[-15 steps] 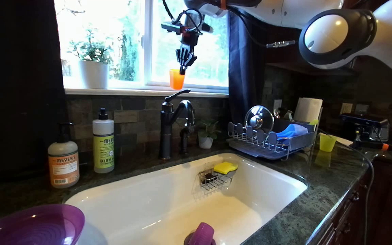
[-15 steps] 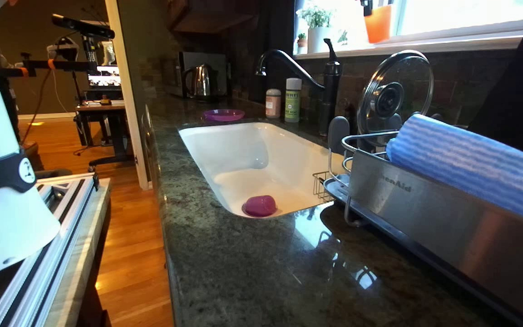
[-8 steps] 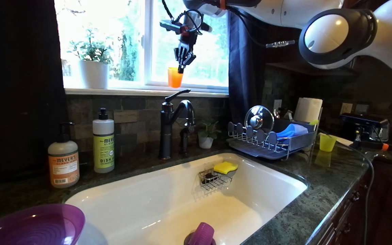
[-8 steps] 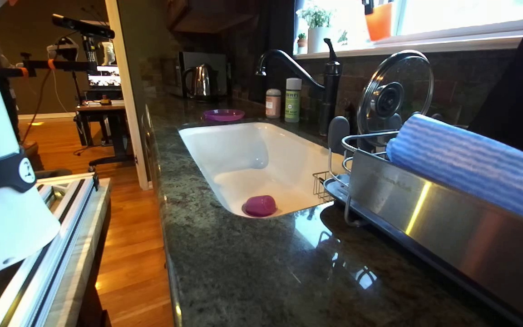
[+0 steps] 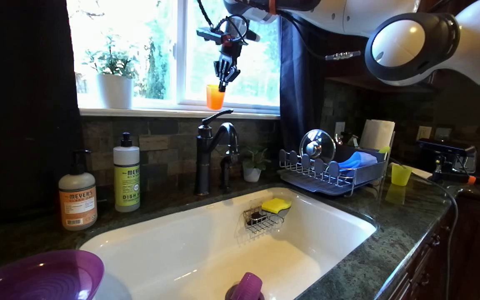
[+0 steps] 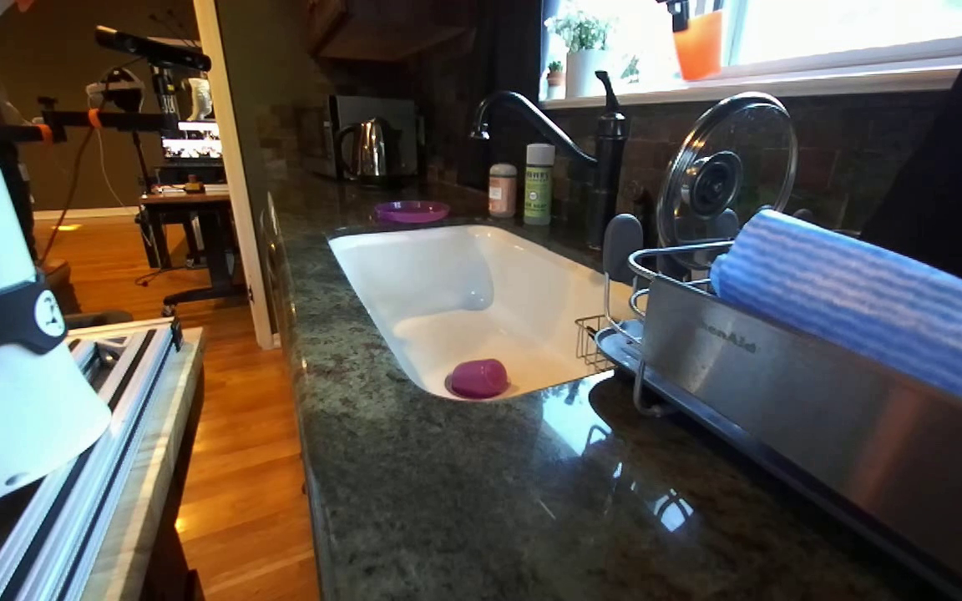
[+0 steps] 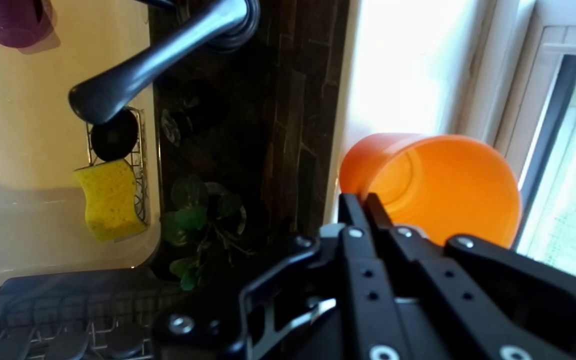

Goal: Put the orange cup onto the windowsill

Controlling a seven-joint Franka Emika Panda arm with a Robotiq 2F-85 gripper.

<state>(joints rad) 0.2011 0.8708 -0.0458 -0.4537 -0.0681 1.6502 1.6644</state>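
Observation:
The orange cup (image 5: 213, 99) is upright at the window, over the white windowsill (image 5: 156, 113). It also shows in an exterior view (image 6: 700, 48) and in the wrist view (image 7: 448, 185), where I look into its open mouth. My gripper (image 7: 361, 200) is shut on the cup's rim, one finger inside and one outside. The gripper (image 5: 222, 88) points down from above in an exterior view. The cup's base is very close to the sill (image 6: 832, 83); I cannot tell whether it touches. The sill also shows behind the cup in the wrist view (image 7: 393, 75).
A black faucet (image 5: 203, 158) stands below the cup, its handle (image 5: 217, 117) reaching up near the sill. A white potted plant (image 5: 115, 91) stands on the sill to the left. Soap bottles (image 5: 127, 179), a dish rack (image 5: 331, 171) and a purple cup (image 5: 248, 285) are lower down.
The gripper and cup rose slightly and shifted a little left in an exterior view by half a second ago, then came down slightly. The gripper has kept hold of the cup.

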